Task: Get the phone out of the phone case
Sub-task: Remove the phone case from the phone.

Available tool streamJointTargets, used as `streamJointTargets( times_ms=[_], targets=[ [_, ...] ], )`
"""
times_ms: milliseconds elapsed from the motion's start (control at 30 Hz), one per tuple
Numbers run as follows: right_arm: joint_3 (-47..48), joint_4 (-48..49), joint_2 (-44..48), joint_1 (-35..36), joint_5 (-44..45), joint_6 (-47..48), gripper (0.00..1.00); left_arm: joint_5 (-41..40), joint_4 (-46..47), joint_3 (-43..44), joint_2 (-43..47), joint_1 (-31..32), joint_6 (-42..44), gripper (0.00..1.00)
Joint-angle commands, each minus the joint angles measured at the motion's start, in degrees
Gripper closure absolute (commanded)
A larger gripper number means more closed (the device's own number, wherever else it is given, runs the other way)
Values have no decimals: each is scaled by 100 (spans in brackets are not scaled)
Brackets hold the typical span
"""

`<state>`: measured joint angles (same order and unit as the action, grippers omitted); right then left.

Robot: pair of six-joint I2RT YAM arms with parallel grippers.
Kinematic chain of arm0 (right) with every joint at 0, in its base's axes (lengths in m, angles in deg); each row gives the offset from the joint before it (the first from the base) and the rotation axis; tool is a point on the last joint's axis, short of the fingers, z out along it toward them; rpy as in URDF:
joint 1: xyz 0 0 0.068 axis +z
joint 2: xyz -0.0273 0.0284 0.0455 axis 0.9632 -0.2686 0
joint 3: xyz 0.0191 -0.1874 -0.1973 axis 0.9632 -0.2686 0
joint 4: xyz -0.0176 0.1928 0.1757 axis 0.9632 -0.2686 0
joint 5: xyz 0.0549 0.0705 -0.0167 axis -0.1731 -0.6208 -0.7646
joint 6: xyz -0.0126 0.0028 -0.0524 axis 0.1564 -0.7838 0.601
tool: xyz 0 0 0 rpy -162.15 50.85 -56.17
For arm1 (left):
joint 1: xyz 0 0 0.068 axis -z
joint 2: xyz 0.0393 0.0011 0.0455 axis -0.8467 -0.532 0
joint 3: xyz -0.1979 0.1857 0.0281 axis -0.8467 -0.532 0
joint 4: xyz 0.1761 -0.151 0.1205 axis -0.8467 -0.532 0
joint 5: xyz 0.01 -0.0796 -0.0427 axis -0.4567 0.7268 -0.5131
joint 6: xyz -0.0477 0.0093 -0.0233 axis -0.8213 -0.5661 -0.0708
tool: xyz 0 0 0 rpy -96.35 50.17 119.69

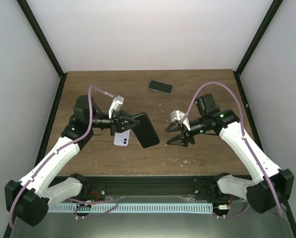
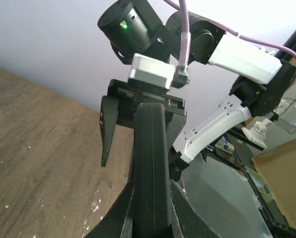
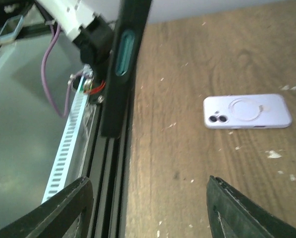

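Left gripper (image 1: pixel 129 124) clamps the black, slim rubbery phone case (image 1: pixel 146 130) edge-up; the lilac round-cornered phone (image 1: pixel 122 139) lies flat just beneath the case; right gripper (image 1: pixel 175 134) gapes empty beside it. The phone looks rigid and slick (pinch its long edges); only the right wrist view shows it whole.

Two hands (image 1: pixel 137 124) (image 1: pixel 167 136), one black phone case (image 1: pixel 147 131), one lavender phone (image 1: pixel 122 140), one dark phone (image 1: pixel 160 87).

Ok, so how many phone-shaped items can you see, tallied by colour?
black: 2, the held item and the far item
lilac: 1, the flat item on the table
total: 3
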<state>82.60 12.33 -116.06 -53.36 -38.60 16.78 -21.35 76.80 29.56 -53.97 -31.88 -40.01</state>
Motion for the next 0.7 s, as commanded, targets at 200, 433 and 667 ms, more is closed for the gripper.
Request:
streamJointTargets(
  times_ms=[200,433,667],
  targets=[
    [-717,378,359,1460,1120,-338,50,562,117,-418,223,4,295,100],
    [-509,620,415,1637,613,-742,58,662,412,-537,218,54,-70,100],
    [31,273,194,1693,533,-571,66,733,716,-607,157,61,-389,100]
  ],
)
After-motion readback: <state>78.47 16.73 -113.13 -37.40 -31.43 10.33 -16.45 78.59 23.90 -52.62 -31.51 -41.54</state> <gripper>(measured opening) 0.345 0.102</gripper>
